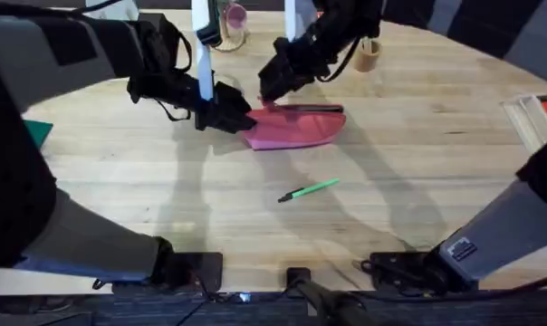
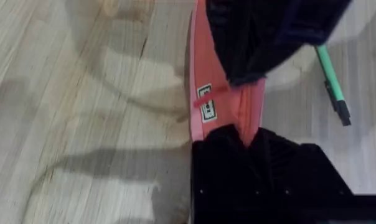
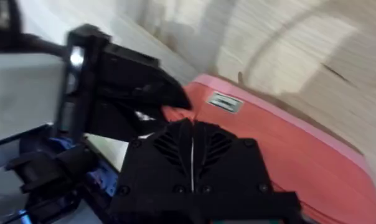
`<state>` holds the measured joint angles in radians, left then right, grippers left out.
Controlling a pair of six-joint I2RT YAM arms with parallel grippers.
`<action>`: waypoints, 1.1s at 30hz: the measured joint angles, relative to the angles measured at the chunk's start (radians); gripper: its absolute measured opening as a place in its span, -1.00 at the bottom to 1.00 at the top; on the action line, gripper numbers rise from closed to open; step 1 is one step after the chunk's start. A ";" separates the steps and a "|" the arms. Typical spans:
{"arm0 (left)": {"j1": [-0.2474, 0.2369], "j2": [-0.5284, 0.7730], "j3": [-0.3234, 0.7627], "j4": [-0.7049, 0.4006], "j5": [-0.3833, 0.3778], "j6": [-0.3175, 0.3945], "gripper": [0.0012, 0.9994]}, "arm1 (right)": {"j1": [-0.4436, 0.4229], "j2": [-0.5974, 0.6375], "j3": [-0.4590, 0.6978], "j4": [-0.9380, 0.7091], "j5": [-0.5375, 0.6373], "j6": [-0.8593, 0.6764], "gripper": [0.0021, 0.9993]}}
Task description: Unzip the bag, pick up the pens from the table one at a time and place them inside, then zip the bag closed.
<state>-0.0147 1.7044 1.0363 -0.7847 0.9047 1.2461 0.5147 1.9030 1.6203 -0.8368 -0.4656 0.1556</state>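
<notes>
Finding pen (image 1: 308,190) lying nearest, on bare table (image 1: 418,181) about midway between far and near edges, dark tip pointing toward the left edge, touching nothing. Seeing bag (image 1: 301,131) held upright beyond it, closer to the far edge and near the middle of the table's width, long side running left to right, well apart from pen. Clamping bag's left end with left gripper (image 1: 230,118), fingers closed narrow on the pink fabric, which is tapering into them in the left wrist view. Pulling at bag's zipper pull, at its left end, along the dark zipper line, with right gripper (image 1: 269,91); fingers sitting drawn together in the right wrist view, seemingly pinching something at the zipper edge, though hiding the contact itself. Holding both grippers close together at that same end, left arm reaching in from the left edge, right arm reaching across from the far right. Showing a small white label on bag's side, just beside both grippers.
</notes>
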 joint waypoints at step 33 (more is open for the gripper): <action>0.000 0.000 0.000 -0.001 0.000 0.000 -0.92 | -0.048 -0.018 0.031 0.069 -0.042 0.057 -0.94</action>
<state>-0.0147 1.7042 1.0363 -0.7853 0.9051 1.2461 0.4665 1.8850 1.6510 -0.7678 -0.5075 0.2124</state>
